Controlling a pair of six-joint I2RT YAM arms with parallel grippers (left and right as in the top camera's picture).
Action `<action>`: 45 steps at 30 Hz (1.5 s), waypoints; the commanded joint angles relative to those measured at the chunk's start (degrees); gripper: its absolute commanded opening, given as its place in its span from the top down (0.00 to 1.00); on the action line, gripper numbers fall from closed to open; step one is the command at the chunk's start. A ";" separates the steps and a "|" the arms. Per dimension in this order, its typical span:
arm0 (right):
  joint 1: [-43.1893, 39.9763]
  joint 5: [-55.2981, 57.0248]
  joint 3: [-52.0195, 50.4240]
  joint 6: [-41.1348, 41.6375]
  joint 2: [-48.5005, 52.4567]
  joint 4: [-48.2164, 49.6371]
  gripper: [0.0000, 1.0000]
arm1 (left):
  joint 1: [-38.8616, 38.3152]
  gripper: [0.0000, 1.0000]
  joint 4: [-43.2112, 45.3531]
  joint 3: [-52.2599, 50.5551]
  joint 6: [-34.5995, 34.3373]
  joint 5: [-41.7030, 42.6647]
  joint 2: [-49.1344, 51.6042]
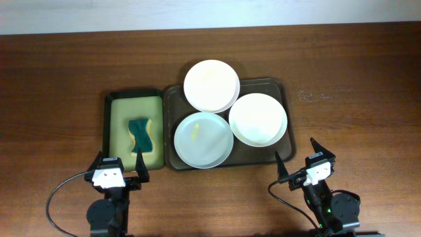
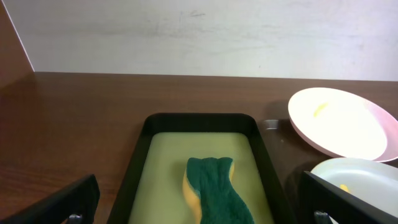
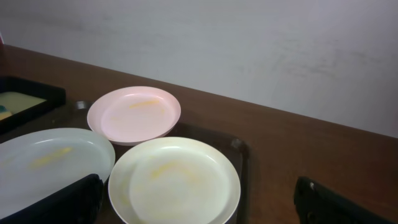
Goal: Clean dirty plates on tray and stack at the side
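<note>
Three white plates lie on the dark brown tray (image 1: 276,84): one at the back (image 1: 211,85), one at the front left (image 1: 203,139), one at the right (image 1: 258,118). Each has a faint yellow smear. In the right wrist view they show as a pinkish back plate (image 3: 134,114), a left plate (image 3: 46,162) and a near plate (image 3: 174,180). My left gripper (image 1: 118,168) is open and empty, just in front of the small tray. My right gripper (image 1: 299,158) is open and empty, in front of the brown tray's right corner.
A small dark tray with a pale yellow-green inside (image 1: 118,108) stands left of the brown tray and holds a green and yellow sponge (image 1: 139,133), also in the left wrist view (image 2: 211,186). Bare wooden table (image 1: 355,118) lies on both sides.
</note>
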 commanded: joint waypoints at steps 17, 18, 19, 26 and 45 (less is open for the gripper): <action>-0.39 0.13 -0.31 0.59 -0.26 -0.39 0.02 | -0.04 0.01 -0.31 -0.11 0.90 1.03 0.13; -0.39 0.13 -0.31 0.61 -0.26 -0.39 0.02 | -0.04 0.01 -0.31 -0.11 0.90 1.03 0.13; -0.39 0.13 -0.31 0.59 -0.26 -0.39 0.02 | -0.04 0.01 -0.31 -0.11 0.87 1.03 0.13; -0.39 0.13 -0.31 0.61 -0.26 -0.39 0.02 | -0.04 0.01 -0.31 -0.11 0.90 1.03 0.13; -0.37 -11.02 -0.31 -0.57 -0.26 1.57 0.02 | -0.04 0.01 0.92 -0.11 0.87 3.67 0.13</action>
